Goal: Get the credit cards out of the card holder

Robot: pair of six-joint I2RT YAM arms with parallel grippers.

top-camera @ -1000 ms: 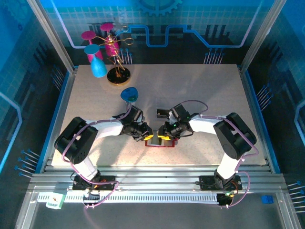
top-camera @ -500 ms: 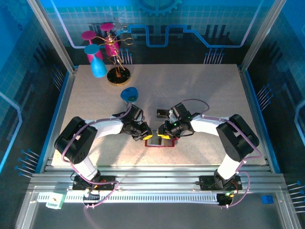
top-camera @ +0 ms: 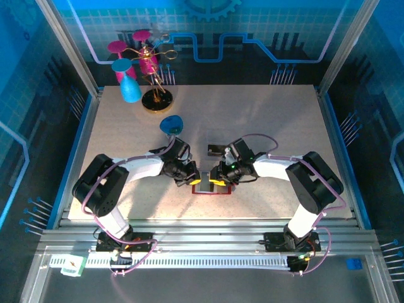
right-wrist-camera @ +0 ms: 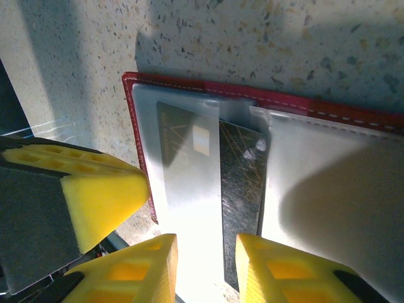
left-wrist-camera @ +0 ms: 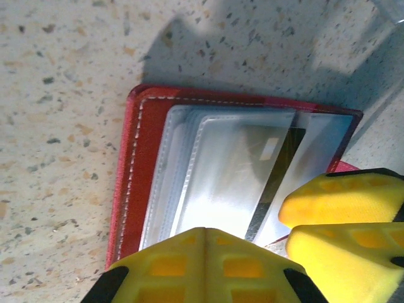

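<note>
Red card holder (left-wrist-camera: 136, 164) lies open on the table (left-wrist-camera: 63, 95) between your grippers. Your left gripper (left-wrist-camera: 202, 268), closed, seems to pin its edge; your right gripper (right-wrist-camera: 205, 268) hangs slightly parted over the dark card (right-wrist-camera: 243, 189) poking from a clear sleeve (left-wrist-camera: 208, 164). Pinch that exposed end, then draw it out flat.

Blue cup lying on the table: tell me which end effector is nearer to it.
Left. The left end effector sits at the left edge of the card holder, below and slightly right of the blue cup; the right end effector is beside it, farther right.
</note>
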